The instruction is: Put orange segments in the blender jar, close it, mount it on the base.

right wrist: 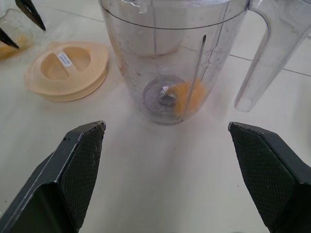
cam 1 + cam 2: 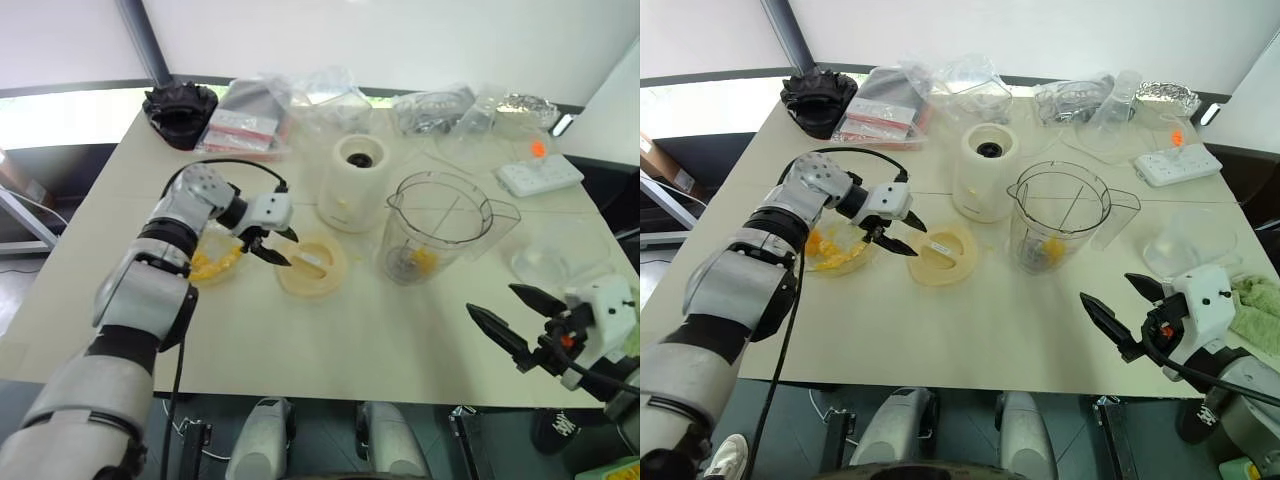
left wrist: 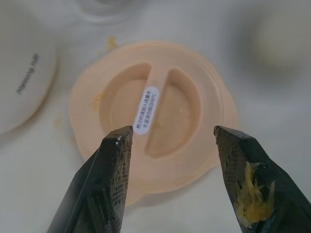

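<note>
**Left gripper over the lid, jar uncapped with fruit inside**

The table carries everything. The blender jar stands upright and uncapped right of centre, handle turned to the right, with orange segments lying beside the blades at its bottom. Just beside it to the left, the base stands upright, dark socket up. The flat cream lid lies in front of the base, apart from the jar. A shallow glass bowl left of the lid holds more yellow fruit. The left gripper hangs over the lid's edge, its 2 fingers spread and gripping nothing, orange pulp stuck on 1 finger. The right gripper hovers at the table's near right edge, fingers wide apart and empty.
</note>
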Tool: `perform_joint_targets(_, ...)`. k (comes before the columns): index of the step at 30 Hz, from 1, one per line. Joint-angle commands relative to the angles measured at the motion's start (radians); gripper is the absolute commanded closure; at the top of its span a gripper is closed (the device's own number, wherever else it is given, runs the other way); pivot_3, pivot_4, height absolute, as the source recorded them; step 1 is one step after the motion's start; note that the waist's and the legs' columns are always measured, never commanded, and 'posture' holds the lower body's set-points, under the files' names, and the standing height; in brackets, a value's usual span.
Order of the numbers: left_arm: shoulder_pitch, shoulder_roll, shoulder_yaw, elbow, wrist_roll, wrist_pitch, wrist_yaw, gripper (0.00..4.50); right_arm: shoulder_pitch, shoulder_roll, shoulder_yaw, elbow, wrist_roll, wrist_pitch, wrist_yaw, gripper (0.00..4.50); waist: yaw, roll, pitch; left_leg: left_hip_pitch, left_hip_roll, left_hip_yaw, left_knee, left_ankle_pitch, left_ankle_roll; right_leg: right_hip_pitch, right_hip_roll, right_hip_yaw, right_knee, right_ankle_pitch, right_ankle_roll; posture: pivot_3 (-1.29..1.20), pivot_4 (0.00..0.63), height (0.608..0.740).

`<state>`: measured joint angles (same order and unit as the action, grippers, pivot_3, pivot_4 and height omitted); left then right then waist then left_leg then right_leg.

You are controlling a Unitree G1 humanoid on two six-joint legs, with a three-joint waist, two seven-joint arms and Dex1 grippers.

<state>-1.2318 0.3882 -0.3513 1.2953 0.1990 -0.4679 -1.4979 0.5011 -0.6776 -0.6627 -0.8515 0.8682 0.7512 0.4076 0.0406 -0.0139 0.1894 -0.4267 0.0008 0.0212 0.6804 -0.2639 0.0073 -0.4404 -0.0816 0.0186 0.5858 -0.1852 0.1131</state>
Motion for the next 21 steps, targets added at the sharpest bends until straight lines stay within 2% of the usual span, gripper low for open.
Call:
perform_joint_targets(1,-0.029,-0.026,-0.024,0.016,0.065,-0.033,0.057,1.74,0.05,0.042,-0.041,-0.081,0.012,-0.022,-0.033,0.24,-0.001,0.0,0.0,0.0,0.0,0.0,0.001,0.0,0.0,0.001,0.0,0.0,0.0,0.0,0.0,0.0,0.15,0.74)
perform_joint_targets(15,-0.024,-0.118,-0.101,0.065,0.264,-0.032,0.323,1.74,0.224,0.12,-0.096,-0.196,0.034,-0.082,-0.101,0.24,-0.002,-0.001,-0.001,0.001,0.0,0.0,0.003,0.0,0.001,0.002,0.0,0.001,0.001,0.001,0.001,0.0,0.15,0.74)
perform_joint_targets(21,-0.012,-0.178,-0.089,0.085,0.283,0.098,0.367,1.74,0.251,0.112,-0.079,-0.196,0.02,-0.118,-0.126,0.24,-0.002,-0.002,-0.002,0.002,0.001,0.0,0.004,0.0,0.0,0.004,0.0,0.001,0.001,0.001,0.002,0.0,0.15,0.74)
